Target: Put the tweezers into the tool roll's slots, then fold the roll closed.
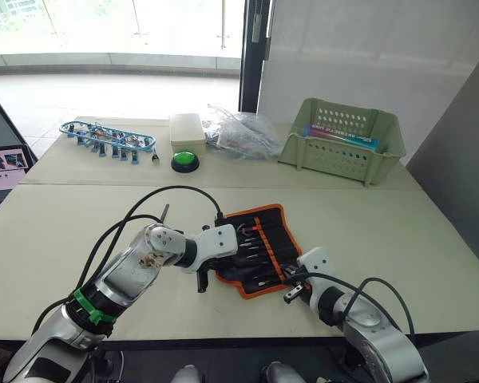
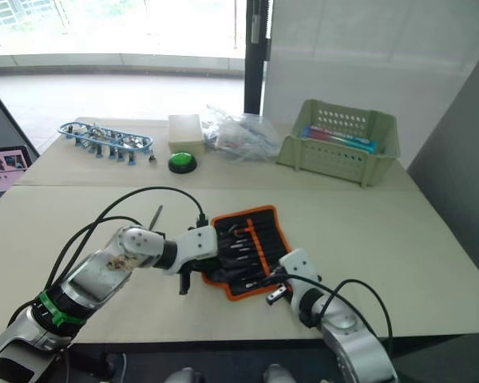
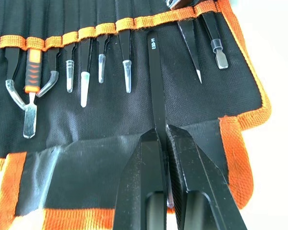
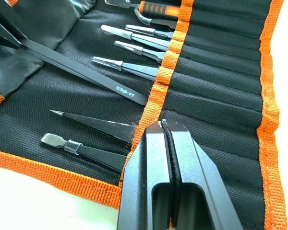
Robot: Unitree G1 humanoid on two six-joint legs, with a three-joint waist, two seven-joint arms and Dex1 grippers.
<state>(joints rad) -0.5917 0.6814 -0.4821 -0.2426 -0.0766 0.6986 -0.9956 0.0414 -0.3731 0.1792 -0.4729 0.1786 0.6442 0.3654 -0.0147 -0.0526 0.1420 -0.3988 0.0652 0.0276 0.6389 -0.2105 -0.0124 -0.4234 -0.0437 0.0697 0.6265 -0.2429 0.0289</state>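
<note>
**Tweezer tip lined up with the open slot**

Tweezers first: I have one slim black metal tweezer (image 3: 157,81), stamped with pale lettering near its far end, pinched between my left gripper (image 3: 164,139)'s two black fingers. Its long axis runs straight out from the jaws toward the orange stitched band (image 3: 125,24) that marks the slot mouths. The far end sits just at that band, between a clear-capped tool (image 3: 127,72) on one side and a bare pointed tweezer (image 3: 192,52) on the other, so I judge it has not yet entered.

The black fabric tool roll with orange edging (image 1: 259,251) lies open and flat on the pale table (image 1: 383,239), between my two arms. Most of its slots (image 4: 216,91) already hold tools, handles tucked under the band.

My right gripper (image 4: 164,132) has its fingers pressed together on the orange band beside that slot; I think it is pinning the fabric.

The coming move, as I read it, is a push along the tweezer's own axis, left arm only. Any sideways drift would run the tip under the neighbouring pocket's edge.
</note>
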